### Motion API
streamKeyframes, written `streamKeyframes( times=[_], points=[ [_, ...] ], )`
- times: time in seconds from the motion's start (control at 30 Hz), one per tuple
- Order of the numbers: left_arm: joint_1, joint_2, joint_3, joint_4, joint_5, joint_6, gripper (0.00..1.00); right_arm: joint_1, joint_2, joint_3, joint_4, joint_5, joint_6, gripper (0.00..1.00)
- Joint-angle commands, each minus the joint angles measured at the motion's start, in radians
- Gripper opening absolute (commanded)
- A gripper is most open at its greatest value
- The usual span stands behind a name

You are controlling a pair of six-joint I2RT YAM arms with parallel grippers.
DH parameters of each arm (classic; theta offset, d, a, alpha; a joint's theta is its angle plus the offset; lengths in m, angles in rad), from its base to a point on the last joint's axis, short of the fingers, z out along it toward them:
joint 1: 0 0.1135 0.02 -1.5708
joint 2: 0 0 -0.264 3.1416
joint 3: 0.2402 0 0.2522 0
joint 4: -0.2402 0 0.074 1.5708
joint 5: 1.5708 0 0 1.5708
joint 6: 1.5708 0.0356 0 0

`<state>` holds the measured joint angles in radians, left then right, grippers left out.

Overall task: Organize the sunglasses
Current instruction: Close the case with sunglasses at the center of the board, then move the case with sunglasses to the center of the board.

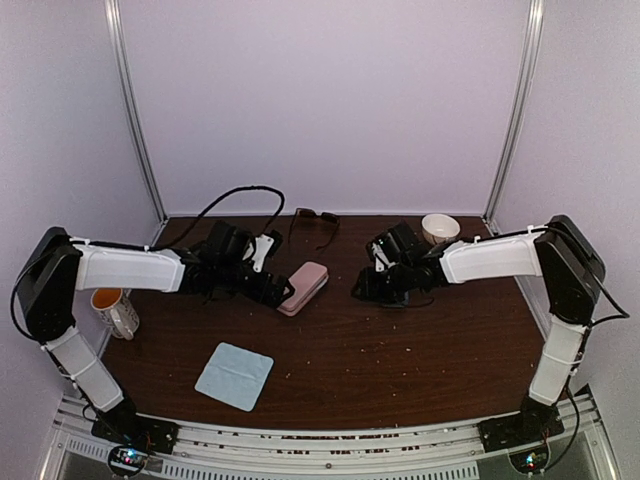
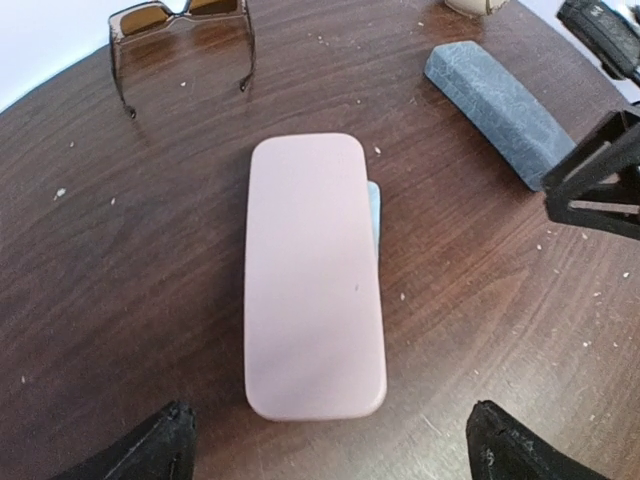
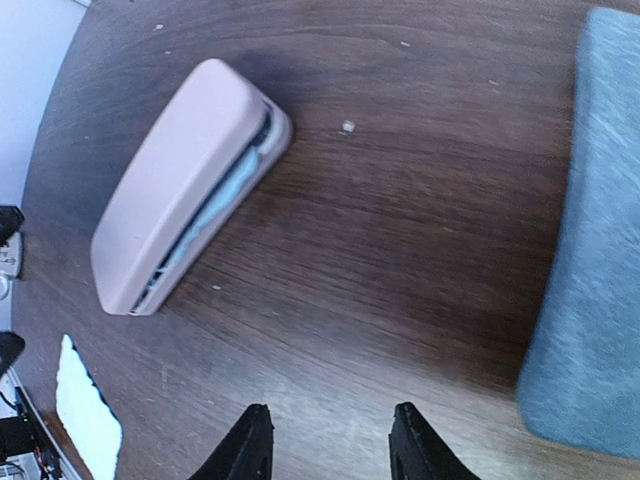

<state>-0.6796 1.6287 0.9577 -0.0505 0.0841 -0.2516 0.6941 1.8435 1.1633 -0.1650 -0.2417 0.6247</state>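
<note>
Left wrist view gives me the best look at the sunglasses (image 2: 180, 20): a chunky brown-tinted pair at the far edge of the table (image 2: 120, 300), arms unfolded and pointing back toward me, well apart from both my grippers. I judge them light and stiff, with slick lenses that will scratch and thin hinges (not a place to squeeze). The thick front frame at the bridge, or one arm just behind its hinge, looks the safest hold. No other pair is in view anywhere.

The pink case (image 2: 315, 280) lies just ahead of my left gripper (image 2: 325, 448), whose fingers are spread wide with nothing between them. Farther right lies the grey-blue case (image 2: 500, 95). My right gripper (image 3: 330, 435) hangs over bare table, fingers parted, holding nothing.

The right wrist view misses the sunglasses, yet it alone shows the pink case's seam ajar with a light-blue cloth (image 3: 215, 215) caught in it; my left wrist sees only a sliver. The top view adds the mug (image 1: 115, 310) at the left edge and the flat cloth (image 1: 234, 375) near the front.
</note>
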Motion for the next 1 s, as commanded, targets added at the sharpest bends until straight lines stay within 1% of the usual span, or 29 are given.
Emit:
streamKeyframes(
  times=[0.0, 0.1, 0.23, 0.4, 0.57, 0.83, 0.9, 0.97],
  points=[
    [-0.001, 0.084, 0.116, -0.051, -0.021, 0.07, 0.98, -0.02, -0.069, -0.041, -0.022, 0.057, -0.028, 0.42],
    [-0.002, 0.134, 0.172, -0.072, -0.031, 0.085, 0.98, -0.029, -0.087, -0.059, -0.025, 0.064, -0.034, 0.45],
    [-0.003, 0.236, 0.284, -0.152, -0.046, 0.107, 0.98, -0.036, -0.106, -0.081, -0.024, 0.069, -0.04, 0.49],
    [-0.003, 0.325, 0.346, -0.169, -0.033, 0.107, 0.98, -0.044, -0.119, -0.097, -0.026, 0.069, -0.043, 0.51],
    [-0.009, 0.383, 0.374, -0.184, 0.015, 0.104, 0.98, -0.048, -0.122, -0.101, -0.025, 0.07, -0.046, 0.52],
    [-0.028, 0.44, 0.369, -0.194, -0.048, 0.085, 0.98, -0.051, -0.106, -0.083, -0.038, 0.064, -0.047, 0.55],
    [-0.03, 0.447, 0.364, -0.193, -0.062, 0.084, 0.96, -0.052, -0.102, -0.076, -0.043, 0.065, -0.047, 0.55],
    [-0.034, 0.449, 0.355, -0.194, -0.08, 0.083, 0.91, -0.053, -0.095, -0.066, -0.048, 0.064, -0.046, 0.55]
  ],
)
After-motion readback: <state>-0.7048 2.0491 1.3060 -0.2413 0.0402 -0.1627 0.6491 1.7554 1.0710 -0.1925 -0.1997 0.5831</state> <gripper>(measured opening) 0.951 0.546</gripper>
